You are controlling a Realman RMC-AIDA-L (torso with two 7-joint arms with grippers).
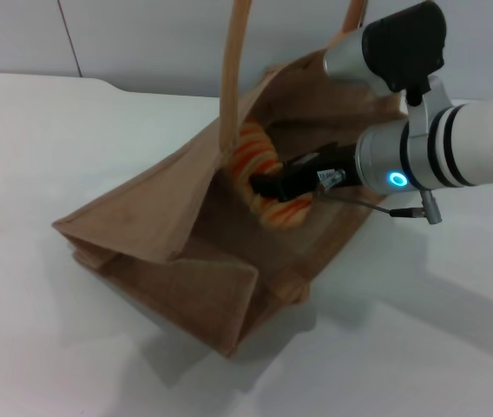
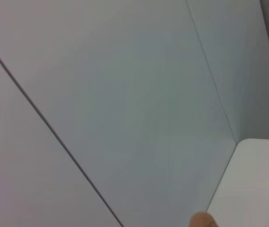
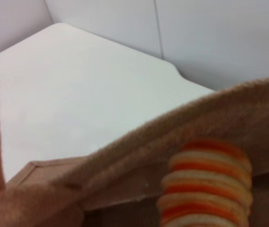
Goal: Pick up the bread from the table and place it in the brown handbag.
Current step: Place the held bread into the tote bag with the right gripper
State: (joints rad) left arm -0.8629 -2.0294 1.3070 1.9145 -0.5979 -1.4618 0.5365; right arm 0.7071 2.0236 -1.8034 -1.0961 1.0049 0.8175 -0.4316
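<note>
On the large flat white table, toward its middle, the big tan-brown jute handbag lies slumped on its side, its mouth gaping toward the right and its two long tan strap handles rising past the upper edge of the head view. Inside that open mouth, just past the near rim, sits the small oblong bread loaf of pale tan with orange crosswise stripes, curving down against the bag's inner wall. Reaching in from the right, the right gripper has its dark fingers closed on the loaf's lower middle, so the bread stands crosswise to the fingers and extends above and below them. Behind it the silver and white forearm with a glowing blue ring stretches off to the right edge. From the right wrist view, the striped loaf shows close behind the fuzzy jute rim. The left gripper does not appear anywhere.
</note>
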